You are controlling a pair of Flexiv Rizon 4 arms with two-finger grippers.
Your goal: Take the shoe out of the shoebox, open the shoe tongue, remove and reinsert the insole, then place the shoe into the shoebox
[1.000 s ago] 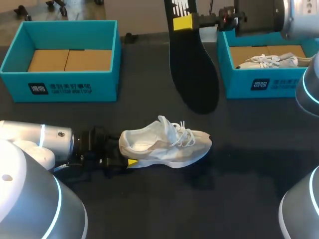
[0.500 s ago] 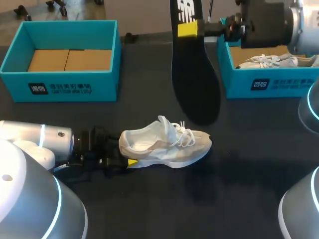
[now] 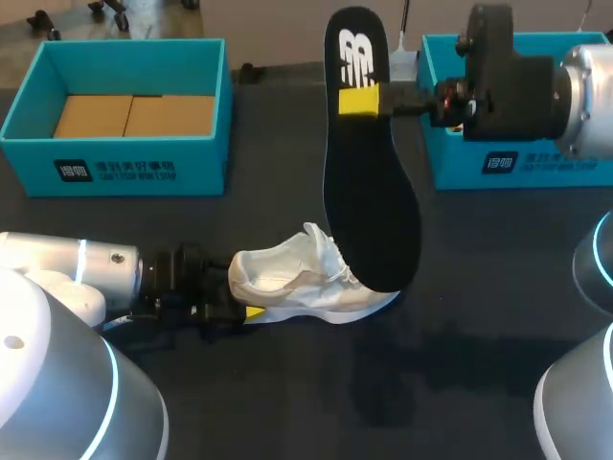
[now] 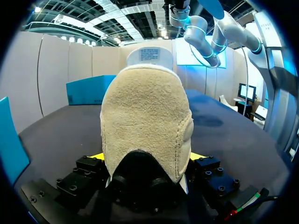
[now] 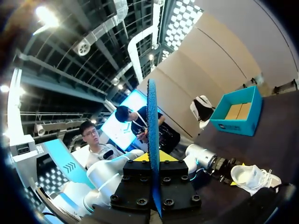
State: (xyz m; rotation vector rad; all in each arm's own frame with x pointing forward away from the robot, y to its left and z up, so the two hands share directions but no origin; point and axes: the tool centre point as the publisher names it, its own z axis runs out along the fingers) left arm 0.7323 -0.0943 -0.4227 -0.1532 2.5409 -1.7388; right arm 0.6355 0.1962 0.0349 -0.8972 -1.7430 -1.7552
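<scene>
Two teal boxes, left shoebox (image 3: pixel 115 168) and right shoebox (image 3: pixel 455 171), stand on the tabletop (image 3: pixel 479 316) well beyond both jaws. Left jaws are clamped on the white shoe (image 3: pixel 287 283) at its heel. Right jaws pinch the black insole (image 3: pixel 369 201), which hangs toe-down over the shoe.

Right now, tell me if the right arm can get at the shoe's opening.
Probably yes. The right gripper holds the insole toe-down near the shoe, with nothing seen between them. The left gripper clamps only the heel, so the opening looks free.

Insole (image 3: pixel 372 182) hangs over the shoe (image 3: pixel 287 283) toe — left pincer (image 3: pixel 245 303) blocks its heel.
</scene>
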